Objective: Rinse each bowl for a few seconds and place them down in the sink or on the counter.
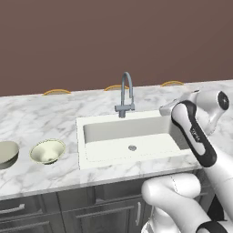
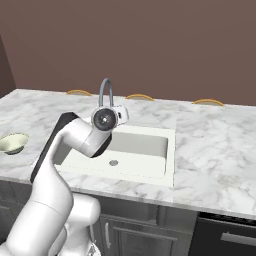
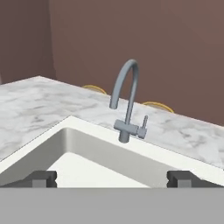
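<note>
Hand view shows my gripper [image 3: 112,178] with its jaws wide apart and holding nothing, aimed at the grey curved faucet [image 3: 127,103] just ahead over the white sink [image 3: 83,151], while the small cream round bowl [image 1: 47,151] and the grey-beige bowl [image 1: 7,154] wait far off to its left on the white marble counter [image 1: 41,118], not yet rinsed, I think.

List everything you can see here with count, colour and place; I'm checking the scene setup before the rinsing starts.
Bowls: two; a cream one and a grey-beige one at the picture's edge, both on the counter left of the sink.
Sink: one, white, recessed in the middle of the counter, with nothing in it.
Drain: one, small, round, in the sink floor.
Faucet: one, grey gooseneck, behind the sink; no water seen running.
Counter: one, white marble with grey veins, over dark grey cabinets.
Yellow-rimmed shapes: three, partly hidden behind the counter's back edge.
Wall: brown, behind the counter.
Arm: one, white with dark joints, over the sink's right side.
Gripper: one, jaws open, holding nothing, facing the faucet.
</note>
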